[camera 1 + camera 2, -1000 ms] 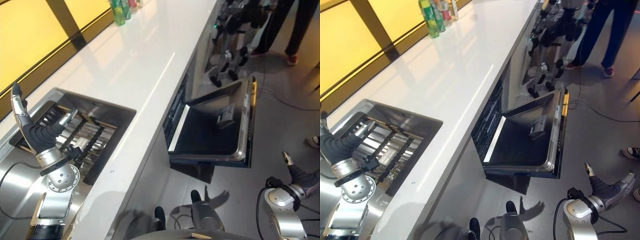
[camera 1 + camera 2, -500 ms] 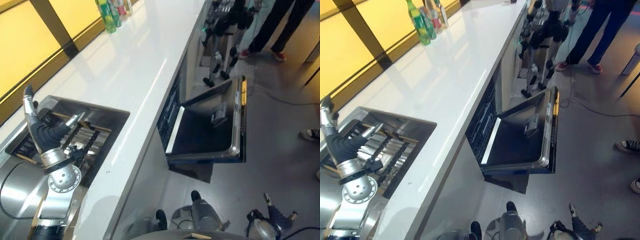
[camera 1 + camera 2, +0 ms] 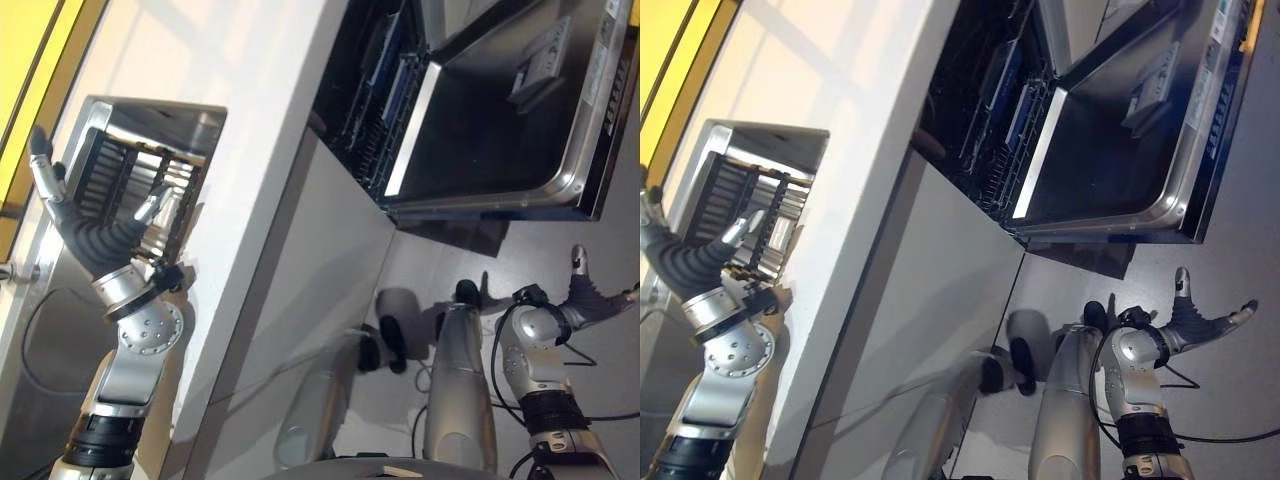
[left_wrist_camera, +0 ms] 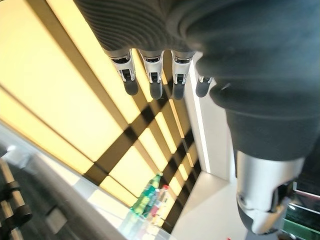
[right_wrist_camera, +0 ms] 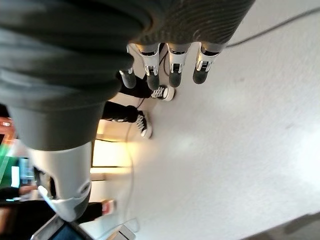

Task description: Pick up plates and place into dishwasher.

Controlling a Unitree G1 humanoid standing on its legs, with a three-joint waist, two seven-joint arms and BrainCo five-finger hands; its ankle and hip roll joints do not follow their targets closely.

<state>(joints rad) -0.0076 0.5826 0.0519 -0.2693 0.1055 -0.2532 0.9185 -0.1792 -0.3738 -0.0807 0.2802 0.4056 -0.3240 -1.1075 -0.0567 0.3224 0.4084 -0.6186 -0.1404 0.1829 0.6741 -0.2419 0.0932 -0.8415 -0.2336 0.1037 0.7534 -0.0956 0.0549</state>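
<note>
The left hand hovers with fingers spread and empty over the sink rack, where pale plates seemingly stand. The right hand hangs released near the floor. Plates are probably stiff, slippery and breakable; pinch the rim.

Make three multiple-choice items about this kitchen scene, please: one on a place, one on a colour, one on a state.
1. Where is the left hand?
A. above the sink
B. inside the dishwasher
C. on the floor

2. What colour is the wall panel behind the counter?
A. blue
B. yellow
C. green

3. How does the dishwasher door stand?
A. shut
B. taken off
C. folded down open

Answers: 1 A, the left hand is raised over the sink with its rack. 2 B, the left wrist view shows yellow panels between dark bars. 3 C, the door lies open beyond the right hand, and the racks inside show.
</note>
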